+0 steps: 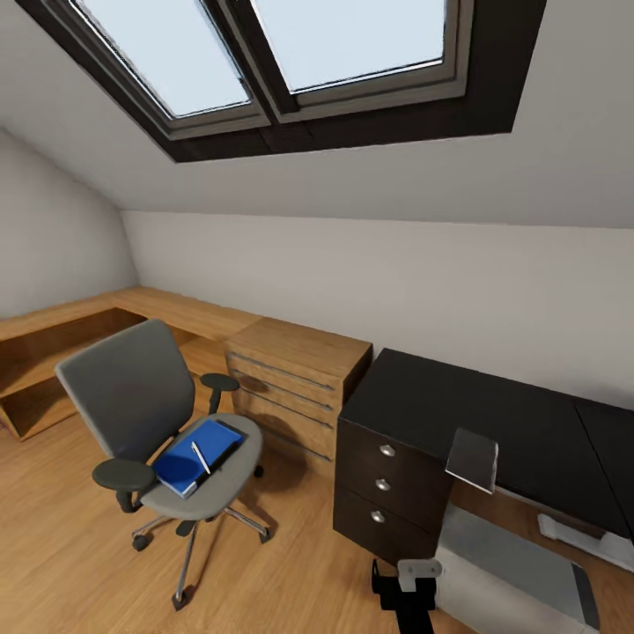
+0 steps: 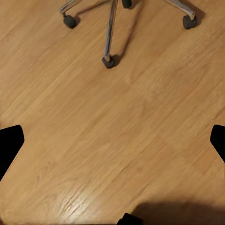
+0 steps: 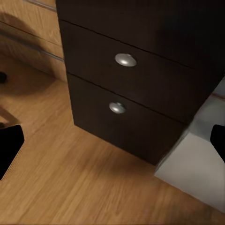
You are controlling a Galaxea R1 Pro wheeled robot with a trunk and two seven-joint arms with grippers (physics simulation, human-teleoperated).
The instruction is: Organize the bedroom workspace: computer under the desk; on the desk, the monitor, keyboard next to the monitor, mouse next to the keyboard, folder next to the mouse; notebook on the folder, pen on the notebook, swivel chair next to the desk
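The grey swivel chair [image 1: 145,414] stands on the oak floor, left of the black-topped desk [image 1: 475,405]. On its seat lies the blue folder [image 1: 180,465], with the dark notebook [image 1: 223,446] at its right edge and the white pen [image 1: 202,458] across them. The pale grey computer [image 1: 515,572] sits on the floor beside the desk's drawers [image 3: 126,93]. My left gripper [image 2: 112,145] hangs open over bare floor near the chair's chrome base [image 2: 110,33]. My right gripper [image 3: 112,143] is open, facing the drawers, with a corner of the computer [image 3: 197,168] beside them.
An oak dresser [image 1: 295,379] with bar handles stands between chair and desk, and a low oak shelf [image 1: 62,352] runs along the left wall. A grey flat panel [image 1: 473,458] tilts up over the computer. A pale flat thing [image 1: 586,539] lies below the desktop at far right.
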